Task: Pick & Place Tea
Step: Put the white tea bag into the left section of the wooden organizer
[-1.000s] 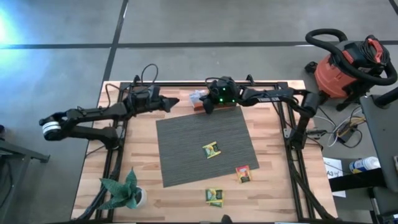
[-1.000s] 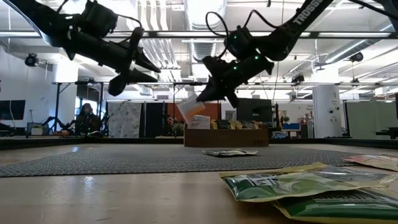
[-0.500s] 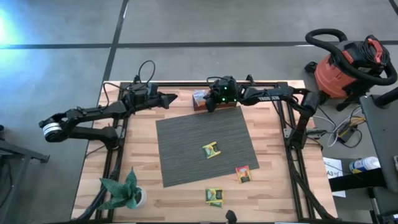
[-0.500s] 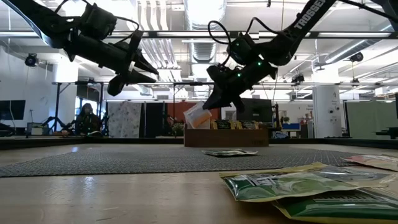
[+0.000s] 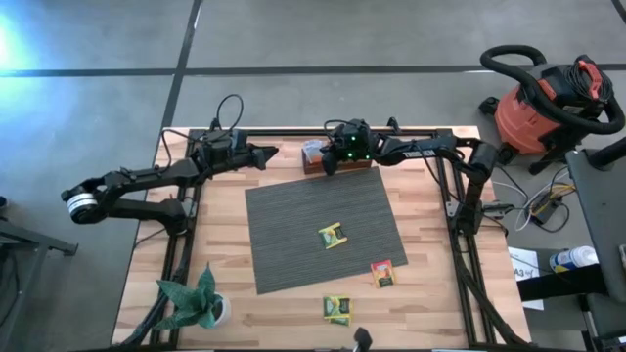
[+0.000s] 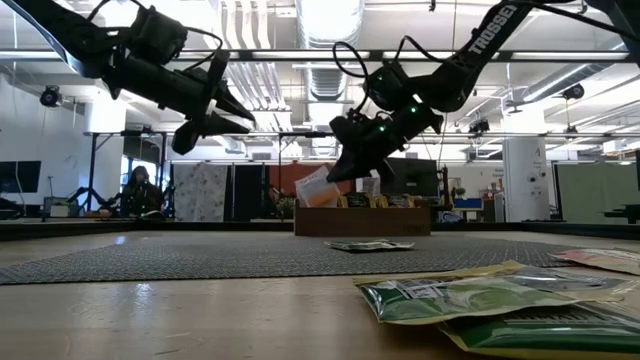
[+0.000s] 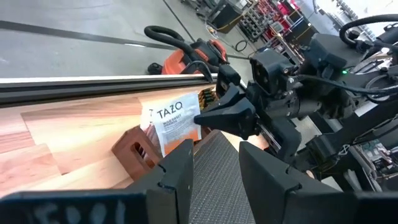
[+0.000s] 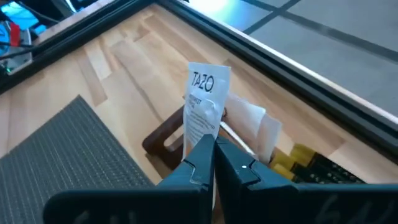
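Seen from above, a wooden tabletop (image 5: 430, 293) carries a grey mat (image 5: 293, 235) at its centre and two dark robot arms reaching in from the left and right sides.

The right hand (image 5: 326, 163) hangs over the middle of the far edge of the tabletop, just past the mat's far edge. Its fingers are clenched on a white tea packet (image 8: 205, 109) printed with the word TAZO, pinching it by its side edge so that it stands upright. The packet is held just above a small brown wooden box (image 7: 134, 149) that sits at that far edge and holds more packets, white and yellow ones among them.

The left hand (image 5: 271, 154) hovers in the air near the far left part of the tabletop, pointing toward the box, with its fingers apart and nothing between them.

One yellow and green packet (image 5: 334, 235) lies on the mat, right of its centre. An orange-red packet (image 5: 381, 274) lies partly on the mat, by its near right corner. Green packets (image 5: 338, 309) lie closer to the near edge.

A potted plant (image 5: 196, 303) stands at the near left corner. A red shop vacuum (image 5: 548, 103) sits on the floor beyond the far right corner.
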